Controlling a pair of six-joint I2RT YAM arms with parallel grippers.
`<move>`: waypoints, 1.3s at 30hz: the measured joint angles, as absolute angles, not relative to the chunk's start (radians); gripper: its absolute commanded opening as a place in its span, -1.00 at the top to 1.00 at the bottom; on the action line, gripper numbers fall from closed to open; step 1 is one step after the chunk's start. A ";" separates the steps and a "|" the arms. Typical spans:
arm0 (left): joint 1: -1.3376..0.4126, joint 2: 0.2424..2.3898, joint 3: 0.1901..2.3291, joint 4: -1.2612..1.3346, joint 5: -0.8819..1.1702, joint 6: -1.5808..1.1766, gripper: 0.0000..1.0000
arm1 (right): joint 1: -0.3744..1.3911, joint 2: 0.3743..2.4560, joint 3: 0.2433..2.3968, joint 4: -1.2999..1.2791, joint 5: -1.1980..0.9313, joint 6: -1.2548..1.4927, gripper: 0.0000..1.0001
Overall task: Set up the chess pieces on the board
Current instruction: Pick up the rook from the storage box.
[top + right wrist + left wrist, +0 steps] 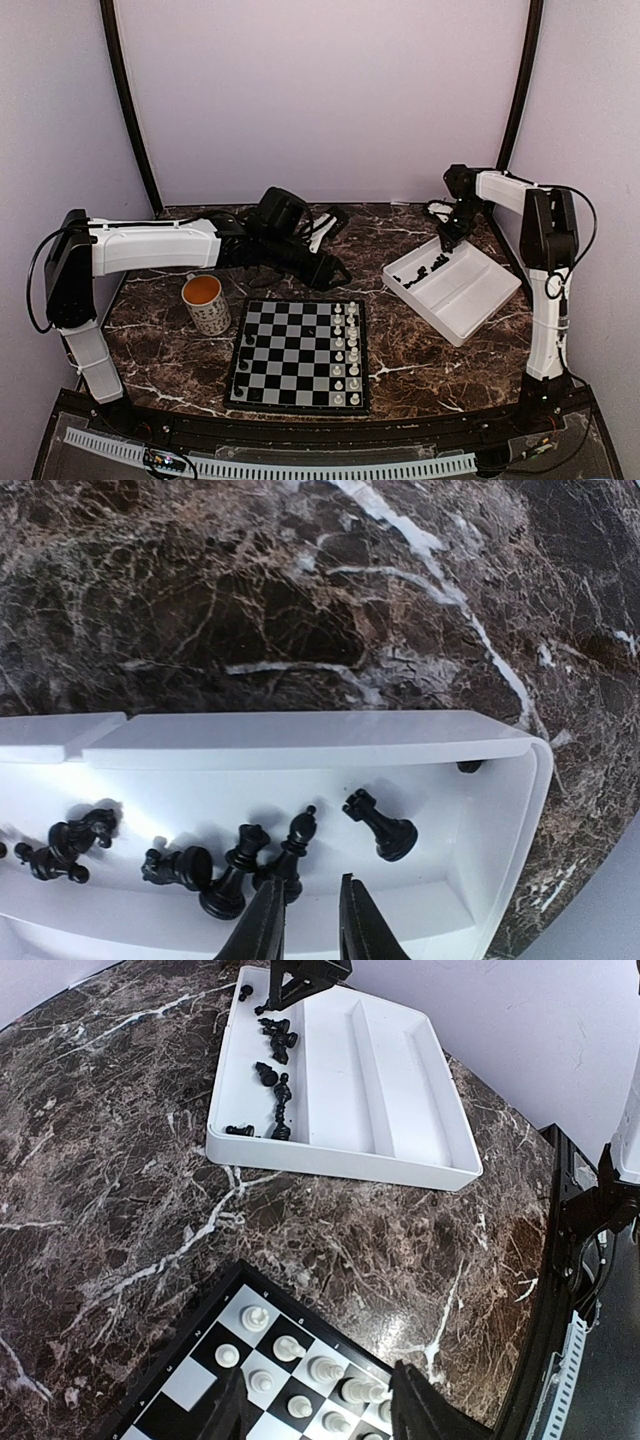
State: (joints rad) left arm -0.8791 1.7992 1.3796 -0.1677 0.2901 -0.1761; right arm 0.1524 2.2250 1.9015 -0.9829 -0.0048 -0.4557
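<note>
The right wrist view shows the right gripper point(310, 882) narrowly apart, empty, over black chess pieces point(380, 830) in the white tray point(300, 742). The left gripper point(318, 1375) hangs apart above the board point(190, 1345). The table point(420, 370) is brown marble and the walls point(320, 100) are lilac.

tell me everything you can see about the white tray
The tray is white, shallow and rectangular, plastic by its look, split lengthwise into long compartments. It lies flat on the marble table, right of the board, turned at an angle to it. Black pieces lie scattered in the compartment on the board's side; the others look bare. The right end effector hangs over those pieces.
</note>
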 measured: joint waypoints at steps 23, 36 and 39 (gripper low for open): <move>-0.879 1.799 1.379 -0.167 0.290 -0.176 -0.03 | 0.147 2.341 1.987 -0.991 0.159 -0.630 0.32; -0.879 1.799 1.373 -0.164 0.295 -0.176 -0.03 | 0.124 2.371 2.034 -1.044 0.144 -0.676 0.72; -0.879 1.799 1.373 -0.158 0.297 -0.176 -0.03 | 0.122 2.371 2.034 -1.049 0.130 -0.676 0.77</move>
State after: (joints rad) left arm -0.8791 1.7992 1.3731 -0.1581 0.2966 -0.1761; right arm 0.1223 2.3711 2.0342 -1.0489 0.1299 -0.6758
